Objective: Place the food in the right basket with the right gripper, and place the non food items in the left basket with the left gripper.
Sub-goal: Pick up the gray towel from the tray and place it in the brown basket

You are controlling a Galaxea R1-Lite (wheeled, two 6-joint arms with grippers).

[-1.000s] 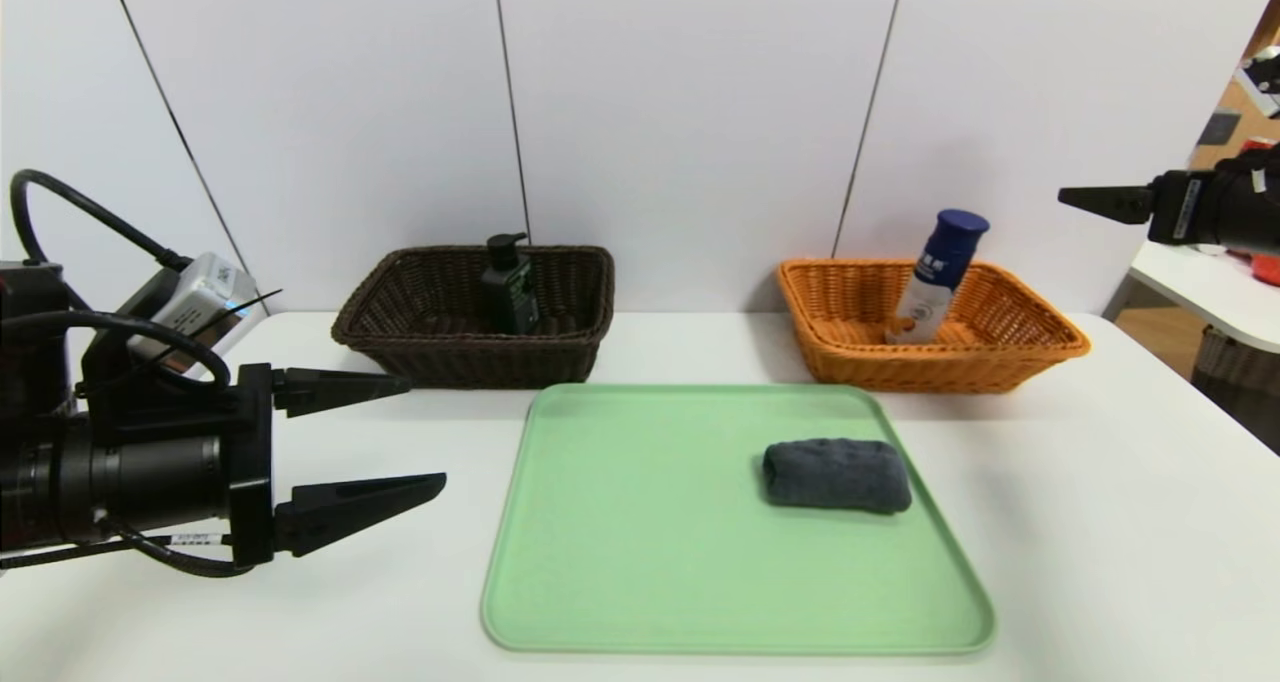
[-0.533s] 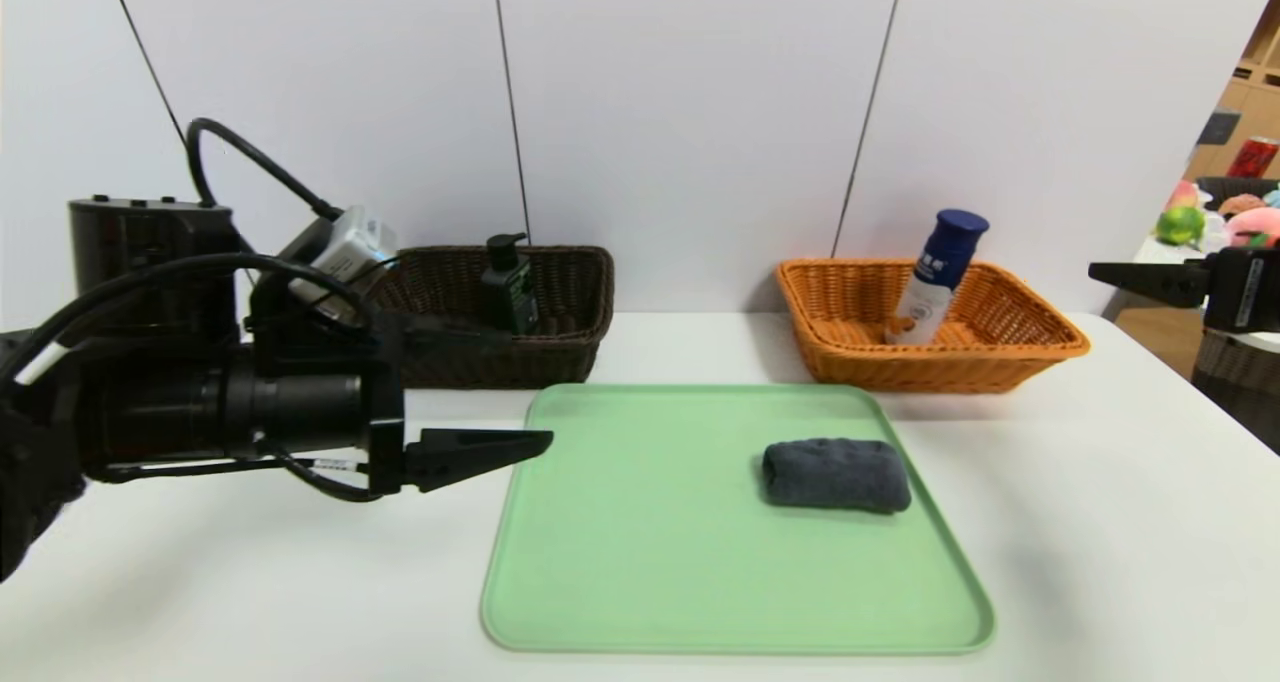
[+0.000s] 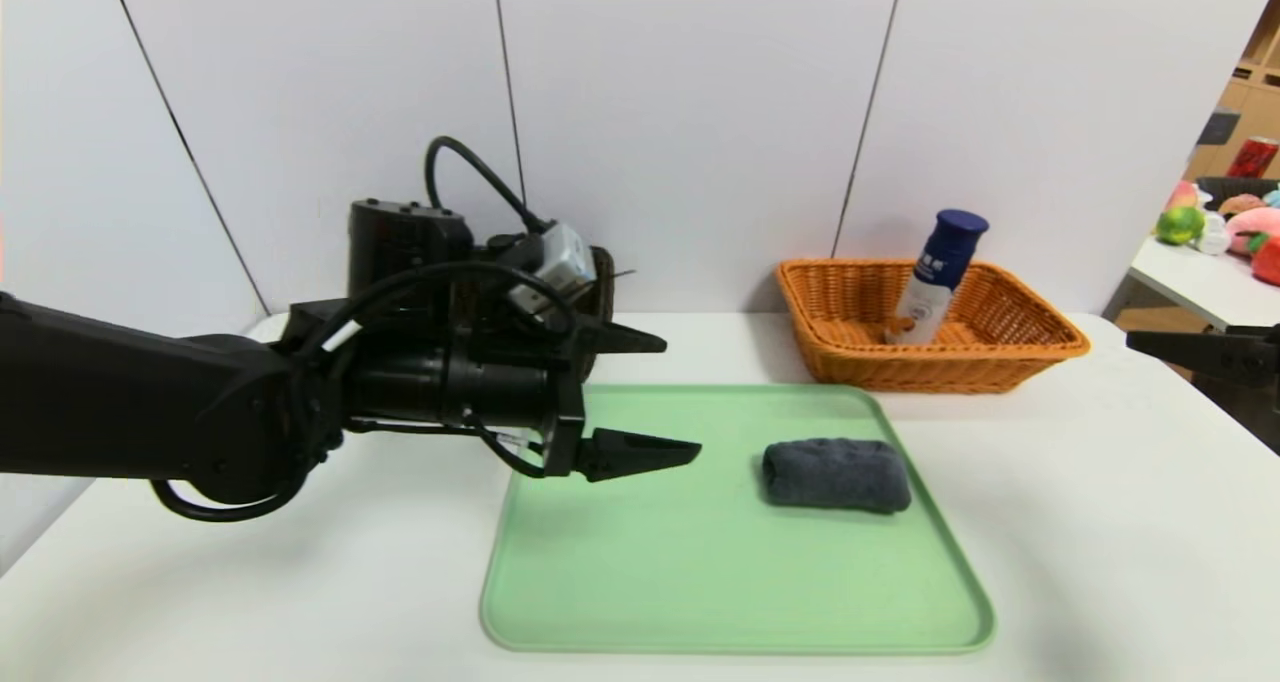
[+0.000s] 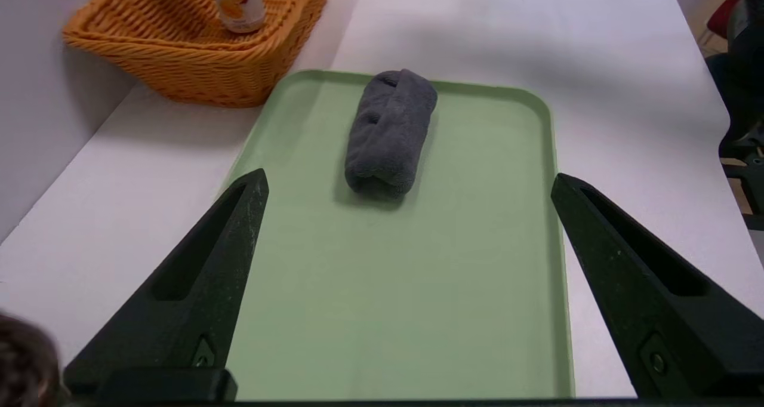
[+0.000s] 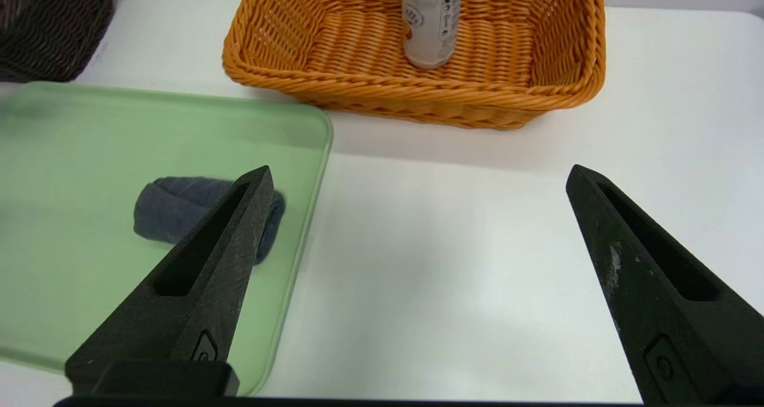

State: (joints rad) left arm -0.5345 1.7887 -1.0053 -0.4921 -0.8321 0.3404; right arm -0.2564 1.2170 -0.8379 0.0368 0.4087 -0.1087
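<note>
Left gripper [image 3: 665, 397], spread wide and gripping nothing, hangs over a green tray [image 3: 740, 582] holding a rolled dark towel [image 3: 837, 475]; a low, off-centre approach could shove it. Right gripper [image 5: 421, 167], empty and wide open, waits right of the tray.

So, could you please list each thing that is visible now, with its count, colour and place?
towel: 1, dark grey, on tray
tray: 1, green, on table
bottle: 1, white and blue, leaning in orange basket
basket: 1, orange, on table
basket: 1, dark brown, behind left arm
table: 1, white, under tray
toys: several, mixed colours, far right
can: 1, red, far right
left gripper: 1, black, open above tray
right gripper: 1, black, open, right of tray
</note>
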